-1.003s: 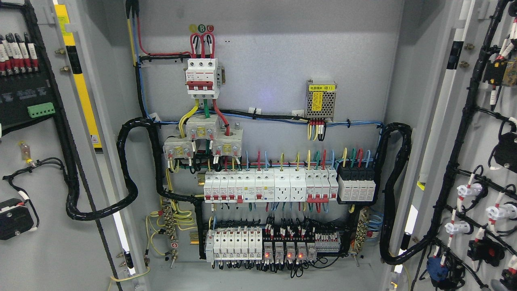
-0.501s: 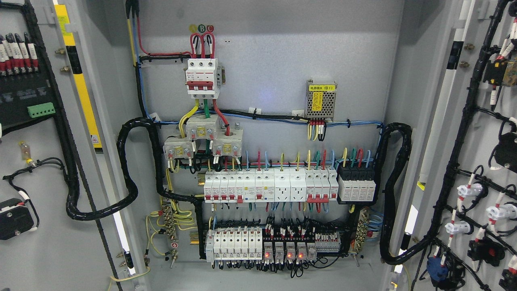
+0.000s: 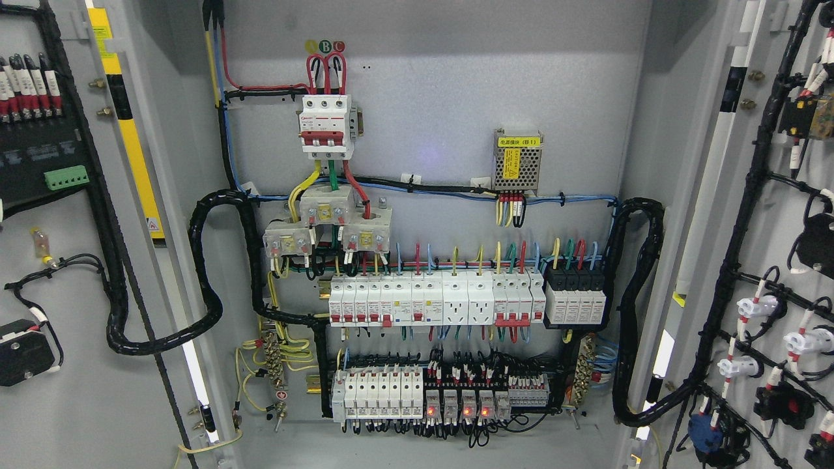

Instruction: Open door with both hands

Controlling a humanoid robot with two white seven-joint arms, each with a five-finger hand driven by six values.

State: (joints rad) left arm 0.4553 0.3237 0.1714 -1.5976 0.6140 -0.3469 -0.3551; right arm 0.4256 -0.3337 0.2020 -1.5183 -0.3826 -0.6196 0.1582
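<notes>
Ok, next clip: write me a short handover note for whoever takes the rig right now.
Hands: neither is in view.
Doors: left door and right door both swung wide, inner faces with wiring toward the camera.
Cabinet: interior fully exposed, breaker rows visible, three red lights lit on the bottom row.
Done: opening looks complete.
Left: nothing obvious; check where the arms are before moving.

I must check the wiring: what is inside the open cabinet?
Inside the cabinet: a white three-pole breaker with a red switch at the top, a meshed power module, two breaker rows, black cable bundles. Wiring behind the devices is hidden.
</notes>
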